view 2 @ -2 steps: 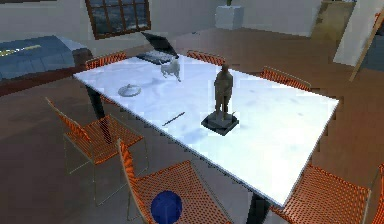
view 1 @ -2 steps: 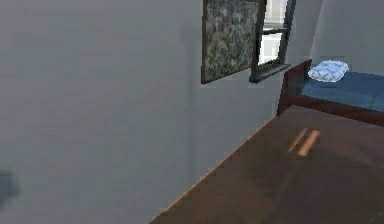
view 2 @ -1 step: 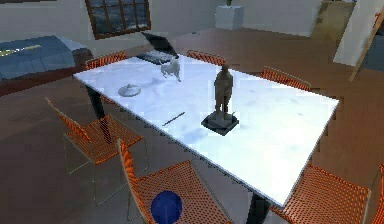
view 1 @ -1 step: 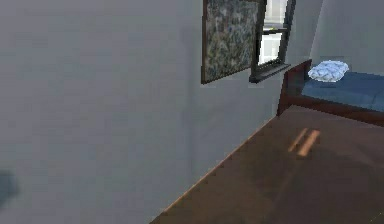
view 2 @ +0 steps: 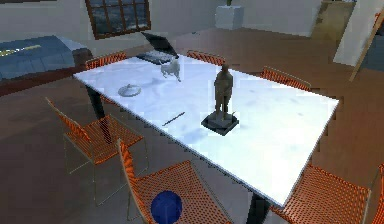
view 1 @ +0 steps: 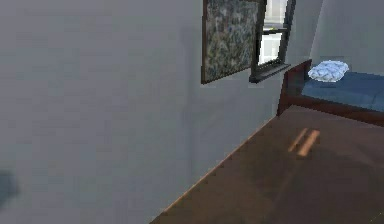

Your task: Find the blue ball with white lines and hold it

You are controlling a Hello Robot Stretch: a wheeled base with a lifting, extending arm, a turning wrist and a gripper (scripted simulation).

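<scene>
In the forward view a plain grey wall (view 1: 90,100) takes the left side, with a dark speckled rectangular picture (view 1: 233,38) hanging on it next to a dark-framed window (view 1: 276,40). Beyond the window stands a bed with a blue cover and dark wooden frame (view 1: 345,96), and a white crumpled pillow (view 1: 329,71) lies on its near end. The brown wooden floor (view 1: 300,180) runs along the foot of the wall. In the arm side view a long white rectangular table (view 2: 285,135) stands with orange mesh chairs (view 2: 95,135) around it. On the table are a dark bronze-coloured statue of a standing figure on a square base (view 2: 222,97), an open dark laptop (view 2: 157,47) at the far end, a pale greyish lump (view 2: 174,70) just beside the laptop, a shallow grey dish (view 2: 130,91) and a thin dark stick (view 2: 174,119). The round blue ball (view 2: 166,206) shows at the seat of the nearest orange mesh chair (view 2: 205,190), at the bottom edge; I cannot tell whether it rests on the seat or lies under it, and its lines cannot be made out. The gripper's state cannot be told.
</scene>
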